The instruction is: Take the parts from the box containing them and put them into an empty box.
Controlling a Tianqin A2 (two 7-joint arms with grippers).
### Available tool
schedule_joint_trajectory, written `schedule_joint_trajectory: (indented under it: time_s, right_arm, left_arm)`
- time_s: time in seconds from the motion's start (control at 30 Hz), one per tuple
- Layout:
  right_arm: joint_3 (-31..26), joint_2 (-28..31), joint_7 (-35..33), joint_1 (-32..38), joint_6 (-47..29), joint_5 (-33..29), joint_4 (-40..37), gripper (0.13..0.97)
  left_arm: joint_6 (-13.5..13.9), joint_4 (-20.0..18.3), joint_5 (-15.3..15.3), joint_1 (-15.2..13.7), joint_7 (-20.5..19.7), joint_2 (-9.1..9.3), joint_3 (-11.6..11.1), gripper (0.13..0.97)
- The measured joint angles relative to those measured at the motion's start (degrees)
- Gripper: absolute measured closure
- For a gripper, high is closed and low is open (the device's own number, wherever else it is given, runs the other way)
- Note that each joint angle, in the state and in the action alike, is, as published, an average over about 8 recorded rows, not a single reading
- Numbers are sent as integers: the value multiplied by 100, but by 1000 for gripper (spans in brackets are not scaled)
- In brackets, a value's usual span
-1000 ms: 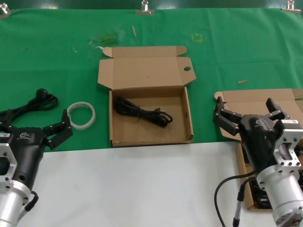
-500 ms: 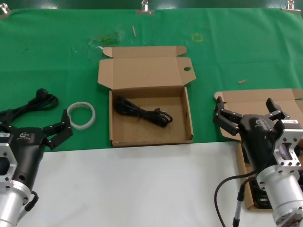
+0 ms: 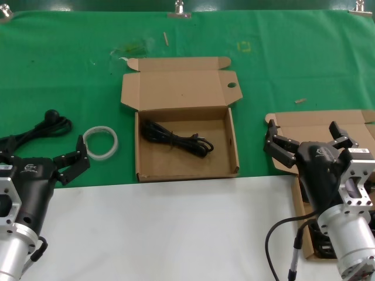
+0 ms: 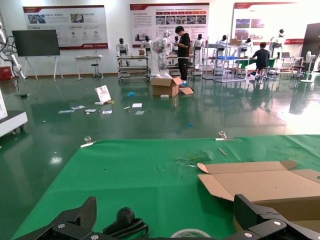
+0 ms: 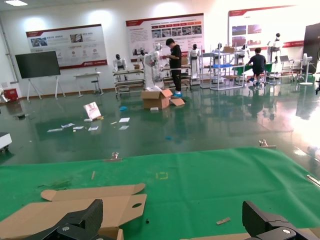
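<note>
The box with the holed lid flap [image 3: 186,149] stands open at the middle of the green cloth and holds one coiled black cord [image 3: 176,139]. Its lid also shows in the right wrist view [image 5: 60,212] and the left wrist view [image 4: 260,186]. The other brown box [image 3: 316,124] lies at the right, mostly hidden under my right arm; dark cords [image 3: 313,241] show in it beside the wrist. My right gripper [image 3: 303,133] is open and empty above that box. My left gripper [image 3: 44,153] is open and empty at the lower left, apart from both boxes.
A black cord with a round knob end [image 3: 44,124] and a white ring [image 3: 101,141] lie on the cloth ahead of my left gripper; both show in the left wrist view [image 4: 125,222]. A white table surface [image 3: 176,228] runs along the front. Small scraps [image 3: 300,100] lie on the cloth.
</note>
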Motion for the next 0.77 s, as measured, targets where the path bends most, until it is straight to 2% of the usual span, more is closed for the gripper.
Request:
schedule_joint_trajectory:
  time_s: [0.77]
  right_arm:
    - [0, 0, 0, 0, 0, 0, 0, 129]
  left_arm:
    - [0, 0, 0, 0, 0, 0, 0, 132]
